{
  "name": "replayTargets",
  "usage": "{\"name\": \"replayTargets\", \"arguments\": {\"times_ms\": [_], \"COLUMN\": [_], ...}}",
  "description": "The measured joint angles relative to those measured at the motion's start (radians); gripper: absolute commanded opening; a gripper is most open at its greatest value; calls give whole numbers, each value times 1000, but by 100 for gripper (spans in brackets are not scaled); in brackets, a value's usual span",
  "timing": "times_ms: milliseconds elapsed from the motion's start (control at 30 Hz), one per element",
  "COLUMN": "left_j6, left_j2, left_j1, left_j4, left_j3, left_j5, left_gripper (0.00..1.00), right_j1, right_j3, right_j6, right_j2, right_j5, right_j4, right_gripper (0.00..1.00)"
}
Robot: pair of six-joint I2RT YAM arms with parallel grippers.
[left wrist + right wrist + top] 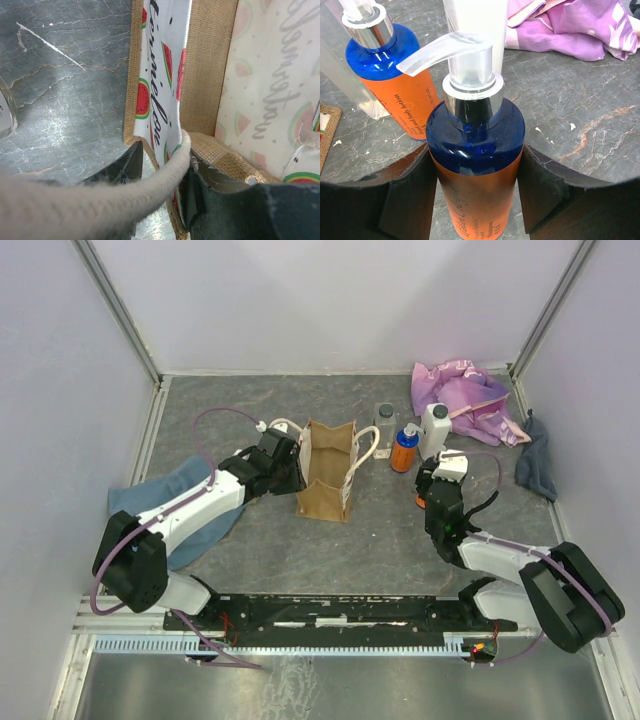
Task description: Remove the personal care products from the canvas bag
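The tan canvas bag [327,472] stands upright in the middle of the table, its watermelon-print outer side showing in the left wrist view. My left gripper [289,466] [162,161] is part open around the bag's left wall, with its cream rope handle [150,187] passing over the fingers. My right gripper [437,487] [475,165] is shut on an orange pump bottle with a blue top [475,135], upright just above the table, right of the bag. A second orange bottle [404,450] [395,85], a white bottle [435,429] and a grey-capped clear bottle [385,418] stand on the table behind.
A purple-pink cloth [465,398] [570,30] lies at the back right. A dark blue cloth [537,466] lies by the right wall. A lighter blue cloth [150,502] lies under my left arm. The enclosure walls close in on three sides.
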Motion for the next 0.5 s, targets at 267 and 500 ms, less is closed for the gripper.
{"name": "replayTargets", "arguments": {"times_ms": [267, 500], "left_j6": [0, 0], "left_j2": [-16, -38], "left_j1": [0, 0], "left_j4": [14, 13], "left_j3": [-19, -39], "left_j5": [1, 4], "left_gripper": [42, 42], "right_j1": [0, 2], "right_j3": [0, 0], "right_j6": [39, 47], "right_j2": [-35, -18], "right_j5": [-33, -33], "right_j4": [-105, -82], "right_gripper": [57, 59]}}
